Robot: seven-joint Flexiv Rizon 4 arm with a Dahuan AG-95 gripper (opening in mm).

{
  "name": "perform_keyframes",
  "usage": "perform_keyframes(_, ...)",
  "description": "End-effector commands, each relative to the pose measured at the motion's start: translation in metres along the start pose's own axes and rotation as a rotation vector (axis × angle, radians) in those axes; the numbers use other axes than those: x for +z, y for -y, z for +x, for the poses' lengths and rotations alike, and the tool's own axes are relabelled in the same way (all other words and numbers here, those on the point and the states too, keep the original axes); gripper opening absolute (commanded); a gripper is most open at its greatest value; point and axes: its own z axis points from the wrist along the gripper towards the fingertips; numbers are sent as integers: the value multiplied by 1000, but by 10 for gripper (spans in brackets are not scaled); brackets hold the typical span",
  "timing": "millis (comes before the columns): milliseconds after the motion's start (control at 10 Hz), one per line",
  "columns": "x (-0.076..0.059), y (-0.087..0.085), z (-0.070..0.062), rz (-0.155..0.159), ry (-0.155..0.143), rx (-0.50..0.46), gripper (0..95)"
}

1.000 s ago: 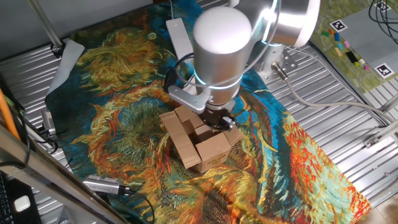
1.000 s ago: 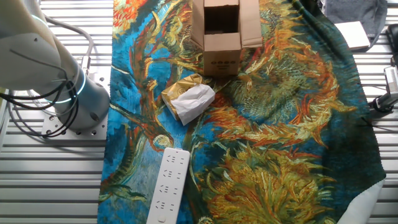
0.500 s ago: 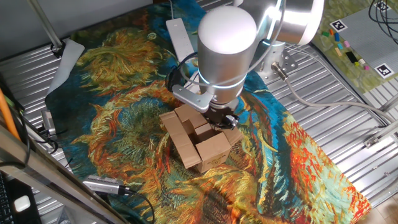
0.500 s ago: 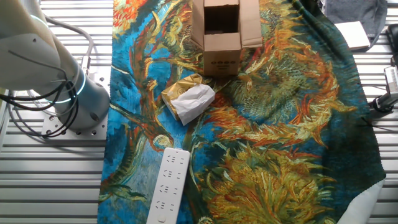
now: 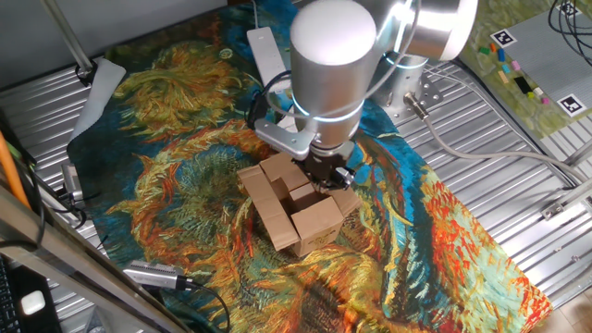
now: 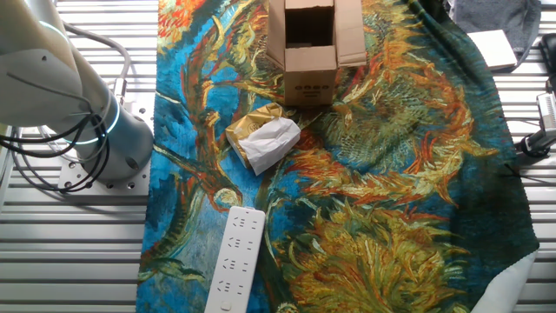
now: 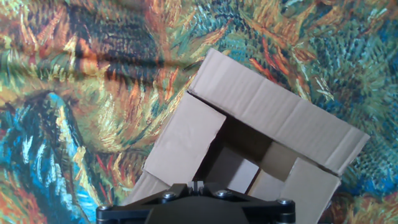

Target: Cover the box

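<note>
Likely light and thin-walled, the box (image 5: 298,208) near the table's middle wants flap-edge pushes; gripper (image 5: 328,176) finger spacing is hidden.

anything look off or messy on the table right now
A crumpled white paper lies loose on the cloth, just beside the box. The box itself sits upright and undamaged, flaps still open.
</note>
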Motion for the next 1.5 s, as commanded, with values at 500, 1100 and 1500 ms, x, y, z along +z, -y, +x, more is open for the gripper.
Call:
perform_keyframes(500,0,0,-1,-13,0,-23,0)
perform_keyframes(1100,3,-17,68,-19,8,-19,0)
perform_keyframes(1500,27,-23,85,-63,-40,-24,0)
